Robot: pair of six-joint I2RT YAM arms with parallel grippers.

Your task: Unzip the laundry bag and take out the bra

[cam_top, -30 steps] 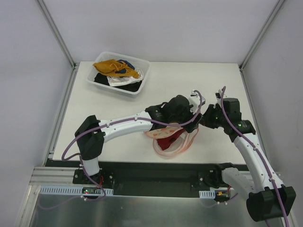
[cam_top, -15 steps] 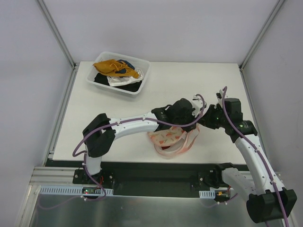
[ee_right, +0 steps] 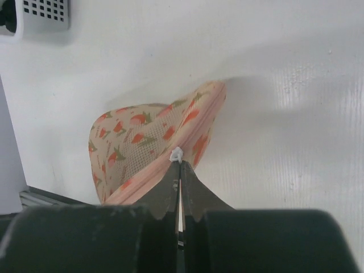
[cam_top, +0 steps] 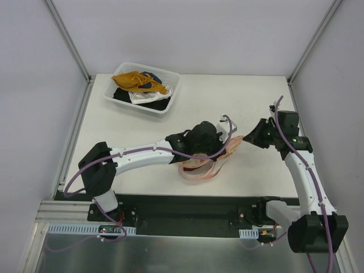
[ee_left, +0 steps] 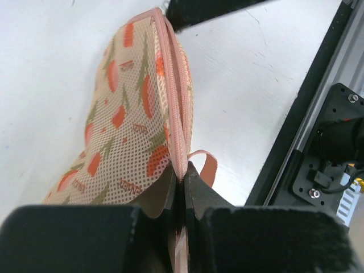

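The laundry bag (cam_top: 200, 168), pink mesh with orange prints, lies near the table's front edge between both arms. My left gripper (ee_left: 183, 174) is shut on the bag's pink zipper rim (ee_left: 177, 102), with a small pink loop (ee_left: 208, 165) beside the tips. In the right wrist view, the right gripper (ee_right: 180, 162) is shut on the white zipper pull (ee_right: 176, 153) at the seam of the laundry bag (ee_right: 142, 142). From above, the right gripper (cam_top: 249, 140) sits at the bag's right tip. The bra is hidden.
A white plastic bin (cam_top: 172, 96) holding yellow, white and black clothes stands at the back left of the table. The black rail (cam_top: 187, 200) runs along the table's front edge, close in front of the bag. White walls enclose the table's sides.
My left gripper has gone from open to shut on the bag's rim. The bag's halves came together, hiding the dark red fabric. The right gripper pulled the zipper pull rightward.
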